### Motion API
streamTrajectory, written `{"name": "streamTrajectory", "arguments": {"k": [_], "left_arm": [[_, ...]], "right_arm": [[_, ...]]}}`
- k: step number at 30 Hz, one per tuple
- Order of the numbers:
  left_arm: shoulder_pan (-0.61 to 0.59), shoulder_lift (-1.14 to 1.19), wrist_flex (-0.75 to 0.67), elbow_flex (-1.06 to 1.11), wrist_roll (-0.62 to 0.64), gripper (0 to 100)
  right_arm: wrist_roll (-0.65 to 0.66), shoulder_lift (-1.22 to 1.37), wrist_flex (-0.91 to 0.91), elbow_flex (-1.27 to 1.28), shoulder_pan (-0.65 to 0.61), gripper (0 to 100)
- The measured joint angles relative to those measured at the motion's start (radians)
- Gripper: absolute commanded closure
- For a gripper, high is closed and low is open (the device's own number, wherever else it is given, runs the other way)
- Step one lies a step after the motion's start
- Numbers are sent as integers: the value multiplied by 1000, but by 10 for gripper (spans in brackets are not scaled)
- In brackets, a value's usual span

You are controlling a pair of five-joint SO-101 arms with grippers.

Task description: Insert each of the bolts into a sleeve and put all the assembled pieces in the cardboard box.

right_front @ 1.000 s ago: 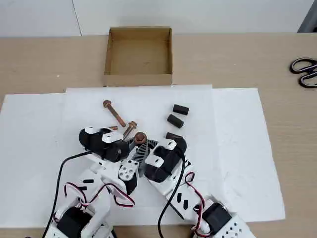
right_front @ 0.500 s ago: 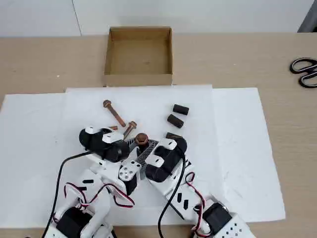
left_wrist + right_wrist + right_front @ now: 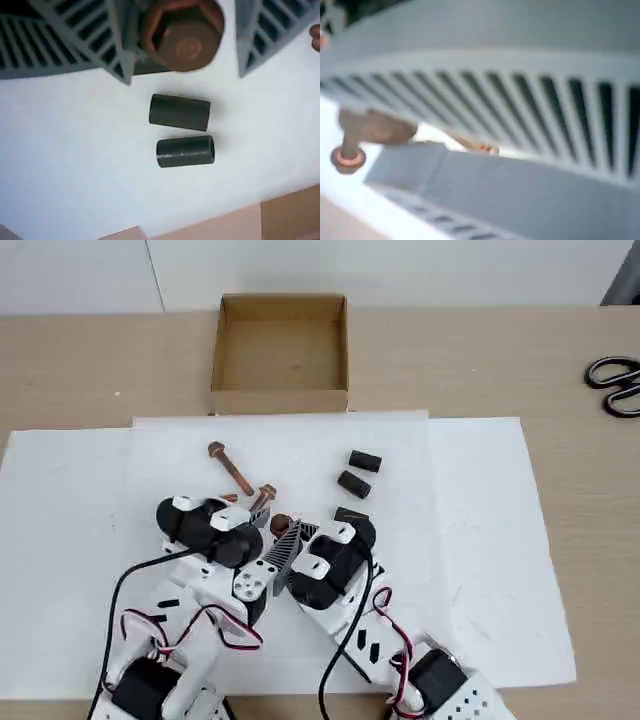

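My two arms meet over the white paper, the left arm and the right arm. A copper bolt stands head-up between them. In the left wrist view its head sits inside my left gripper, touching neither ribbed finger, with a gap on both sides. Two black sleeves lie side by side beyond it. A third sleeve is half hidden by the right arm. Three loose bolts lie nearby. The right wrist view has a bolt at its edge.
The cardboard box stands open at the far side of the paper. Scissors lie at the far right on the wooden table. Bare paper stretches to both sides of the arms.
My left arm has drawn back a little toward the near left. The bolt head between the arms has shifted slightly nearer. Loose bolts and sleeves lie as before.
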Motion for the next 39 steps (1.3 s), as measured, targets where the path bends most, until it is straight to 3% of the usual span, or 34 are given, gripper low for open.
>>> {"name": "streamTrajectory", "arguments": {"k": [5,9,20,28,33,39], "left_arm": [[-3,0,0,-26,-8,892],[-34,0,0,-83,-8,998],[-339,0,-81,-101,-3,994],[-471,0,-20,61,-46,994],[-535,0,43,117,-78,994],[-586,0,43,149,-89,994]], "right_arm": [[0,0,0,0,0,996],[0,0,0,0,3,996],[-8,0,0,6,207,996],[-166,15,97,-41,334,996],[-173,153,106,-209,402,996],[-180,525,106,-505,428,996]]}}
